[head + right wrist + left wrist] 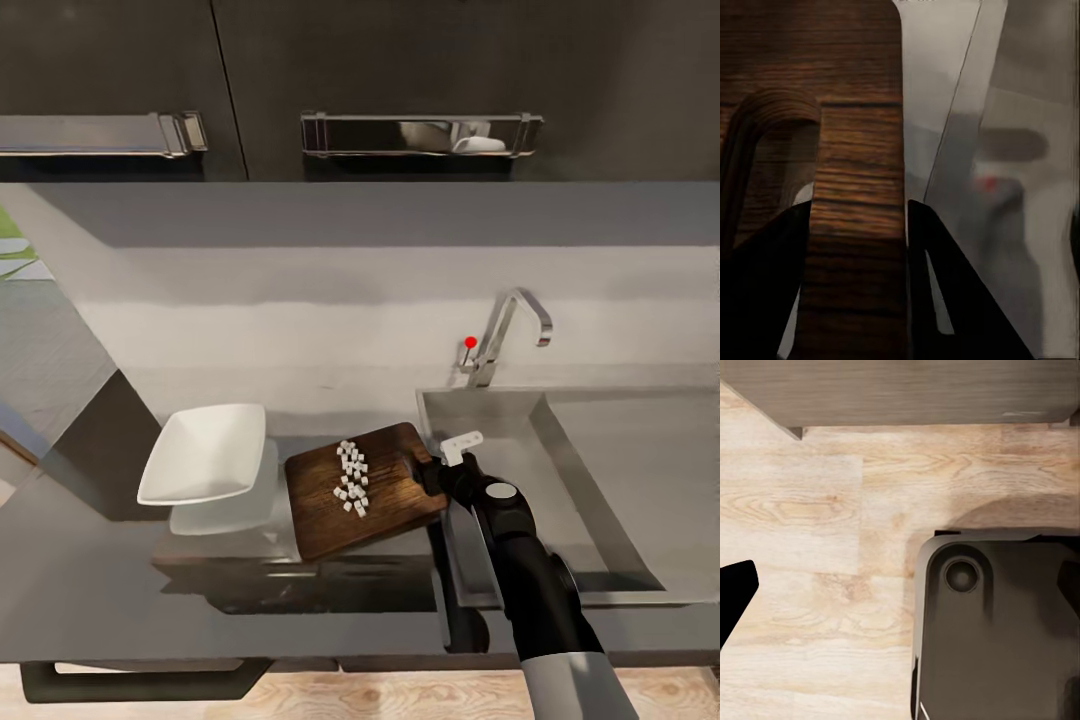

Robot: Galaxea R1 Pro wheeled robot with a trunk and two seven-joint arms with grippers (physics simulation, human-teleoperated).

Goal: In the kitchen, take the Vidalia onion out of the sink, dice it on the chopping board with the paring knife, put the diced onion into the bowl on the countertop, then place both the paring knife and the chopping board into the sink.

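- The chopping board [345, 505] is held above the grey table [120, 590], between the white bowl [205, 452] and the sink [590, 480], its right end reaching the basin's left rim.
- A small heap of diced onion [351, 478] sits on the board's middle; the bowl looks bare inside, so the dice have not yet been moved into it.
- The right claw [432, 472] is at the board's right end. In the right wrist view its two dark fingers [945, 285] stand on either side of the wooden strip beside the board's handle slot [772, 172], so it appears clamped on the board's end [859, 225].
- The step in hand seems to be carrying the board in order to tip the dice into the bowl.
- The next move calls for keeping the board level, carrying it left over the bowl, then tilting gently so the cubes slide in and do not scatter over the table.
- A blurred red shape [990, 184] shows in the right wrist view; it seems to be the red tip of the tap's handle.
- The left claw's fingers are dark edges over the wood floor [817, 510] and the robot's base [997, 622]; whether they are parted or closed I cannot tell.
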